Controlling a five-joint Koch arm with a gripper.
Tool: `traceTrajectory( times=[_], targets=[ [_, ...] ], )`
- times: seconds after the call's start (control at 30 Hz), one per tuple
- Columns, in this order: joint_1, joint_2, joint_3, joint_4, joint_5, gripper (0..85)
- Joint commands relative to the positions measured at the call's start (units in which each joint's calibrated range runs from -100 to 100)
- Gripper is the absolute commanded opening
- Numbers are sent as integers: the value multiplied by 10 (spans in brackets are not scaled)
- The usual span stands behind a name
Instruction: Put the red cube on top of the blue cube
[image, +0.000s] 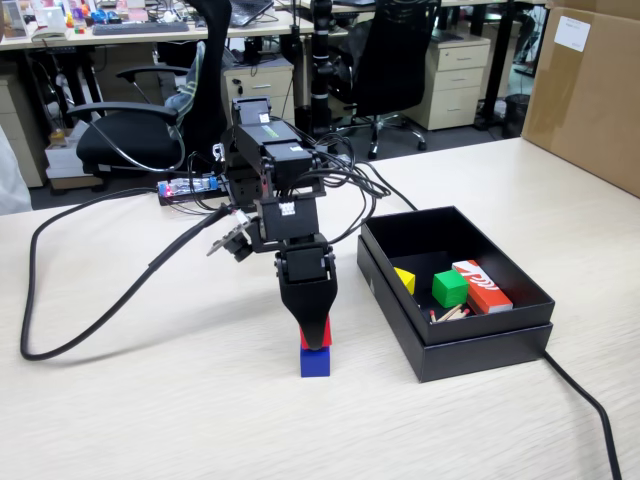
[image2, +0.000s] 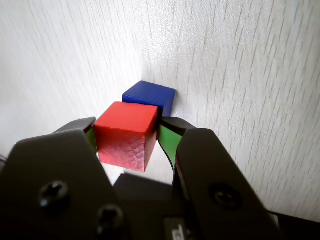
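Gripper (image: 316, 335): pointed straight down over the table, its two black jaws pinching the red cube between them; in the wrist view (image2: 127, 137) the green-lined pads pressed against the cube's left and right faces.
Cable (image: 90, 300): thick black loop lay on the table well off to the left of the gripper in the fixed view, running back toward the arm's base.
Arm (image: 275, 190): stood directly above and behind the gripper, black servo blocks stacked, thin wires bunched around them.
Red cube (image: 318, 338): held between the jaws at their tips, only a small red strip visible below the jaws in the fixed view; in the wrist view (image2: 126, 135) it filled the gap between the pads, its top face pale red and its near face darker.
Blue cube (image: 315, 361): sat on the table right beneath the gripper, the red cube just above it and seemingly touching its top; in the wrist view (image2: 149, 95) it showed past the far edge of the red cube.
Table (image: 150, 400): pale wood-grain surface under the gripper.
Black box (image: 480, 345): open tray to the right of the gripper, near but apart.
Yellow piece (image: 404, 280): inside the box, at its left.
Green cube (image: 449, 288): inside the box, right of the yellow piece.
Orange-red box (image: 482, 286): white-marked, lay inside the box beside the green cube.
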Motion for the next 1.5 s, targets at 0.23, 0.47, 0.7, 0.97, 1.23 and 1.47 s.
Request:
traceTrajectory(
  times=[0.23,0.47,0.7,0.97,1.23,1.47],
  targets=[
    [3,-17,12,30,-7,388],
    [3,-32,2,30,-11,483],
    [6,-97,-31,30,-23,491],
    [11,-205,-60,30,-22,492],
    [11,-404,-224,30,-23,499],
    [11,-596,-431,68,-24,493]
  ],
)
